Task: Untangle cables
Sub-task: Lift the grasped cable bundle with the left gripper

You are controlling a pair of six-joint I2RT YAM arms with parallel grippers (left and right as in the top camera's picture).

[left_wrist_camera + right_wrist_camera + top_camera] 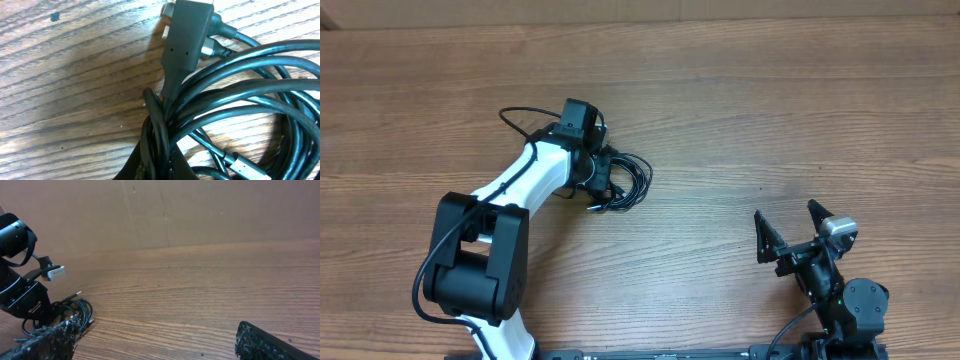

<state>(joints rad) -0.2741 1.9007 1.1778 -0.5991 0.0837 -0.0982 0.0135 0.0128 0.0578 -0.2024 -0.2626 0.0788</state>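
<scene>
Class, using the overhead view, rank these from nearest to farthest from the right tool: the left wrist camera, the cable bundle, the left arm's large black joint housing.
1. cable bundle: mid-table, left of the right tool.
2. left wrist camera: further left, toward the far edge.
3. large black joint housing: far left, by the near edge.

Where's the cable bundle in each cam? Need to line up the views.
Overhead: cables left of centre, at the tip of the white left arm.
Left wrist: cables fill the right half and run down to bottom centre.
Right wrist: cables lower left, on the table beside the left arm.
Shared landmark: the left gripper, closed on the bundle; the cables sit at it in every view.
</scene>
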